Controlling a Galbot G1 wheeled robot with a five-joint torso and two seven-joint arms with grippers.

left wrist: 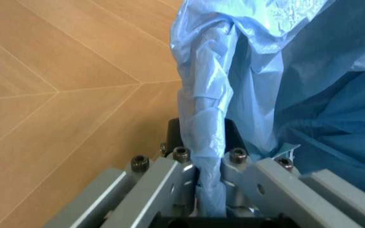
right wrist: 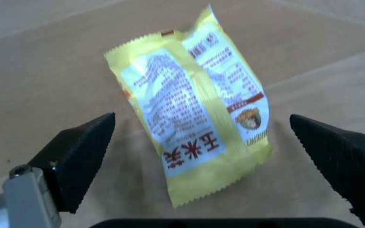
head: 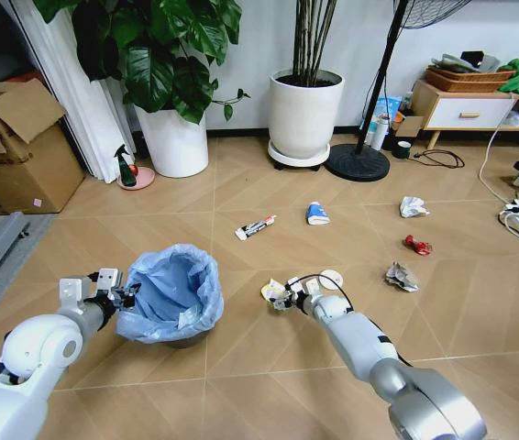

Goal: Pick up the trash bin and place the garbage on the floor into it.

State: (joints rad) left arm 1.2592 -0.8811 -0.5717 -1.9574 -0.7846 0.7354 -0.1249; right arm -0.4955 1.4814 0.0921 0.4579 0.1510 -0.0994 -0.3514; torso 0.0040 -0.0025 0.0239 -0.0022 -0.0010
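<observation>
The left hand (head: 124,295) clamped the trash bin's (head: 171,295) rim, steadying it; beside the bin, the right hand (right wrist: 208,156) spread wide around a yellow packet (right wrist: 192,142).

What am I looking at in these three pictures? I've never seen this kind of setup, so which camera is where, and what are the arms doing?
This is a wheeled robot with two arms. The wide picture comes from a camera on its head, looking down at a wooden floor; the other two come from cameras on each wrist.

The left gripper is closed on the rim of the trash bin, pinching the blue bag liner, as the left wrist view shows close up.

The right gripper is open, its two dark fingers on either side of a yellow snack packet that it has not gripped.

More garbage lies on the floor: a white tube, a blue-white wrapper, a white paper wad, a red packet, a silver packet and a white lid.
</observation>
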